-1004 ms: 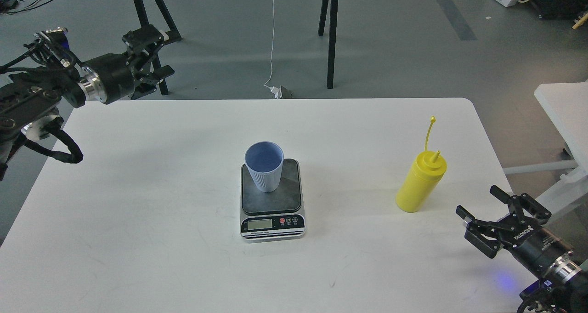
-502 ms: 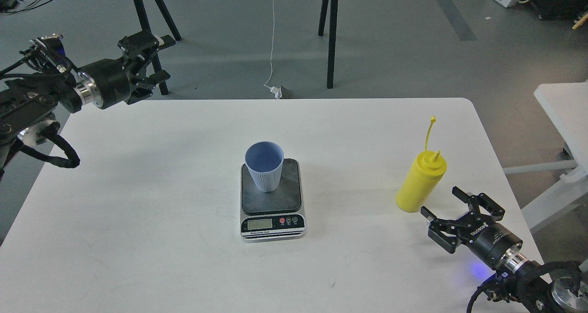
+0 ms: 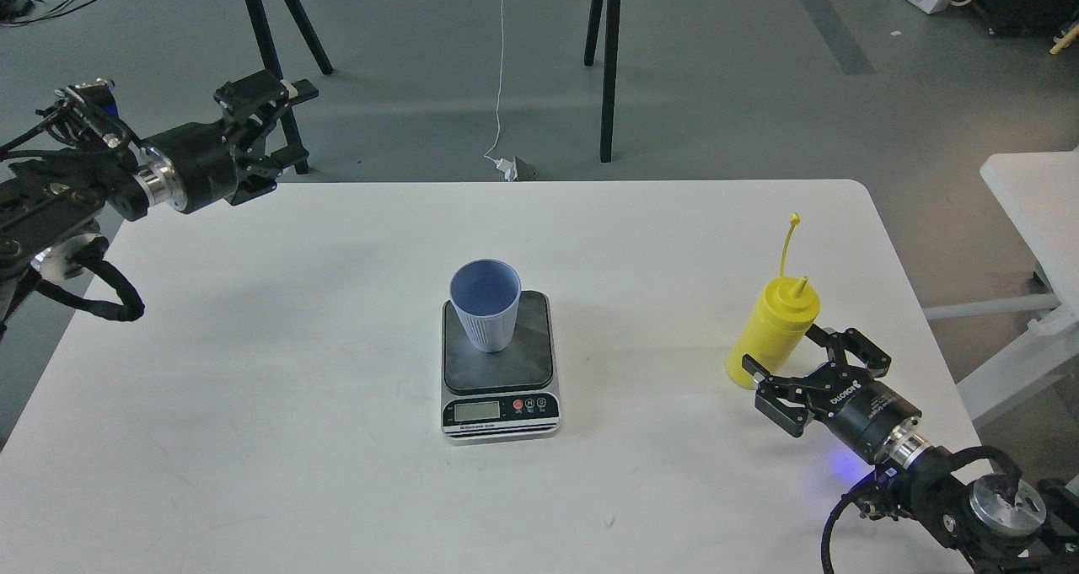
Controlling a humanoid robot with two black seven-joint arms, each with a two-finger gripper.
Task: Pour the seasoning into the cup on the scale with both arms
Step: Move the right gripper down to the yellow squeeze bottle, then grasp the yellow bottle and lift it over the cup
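A light blue ribbed cup [image 3: 485, 304] stands upright on the dark plate of the scale [image 3: 499, 370] at the middle of the white table [image 3: 295, 388]. The yellow seasoning bottle [image 3: 771, 331] stands upright at the right, its cap strap sticking up. My right gripper [image 3: 782, 359] is open, its two fingers on either side of the bottle's lower body, not closed on it. My left gripper [image 3: 271, 110] is open and empty, held above the table's far left corner, far from the cup.
A second white table [image 3: 1033, 203] stands off the right edge. Black trestle legs [image 3: 607, 60] and a white cable [image 3: 501, 77] are on the floor behind the table.
My right gripper has moved down and left from the table's right front corner until its open fingers flank the bottle's base. My left gripper has shifted slightly. Cup, scale and bottle have not moved.
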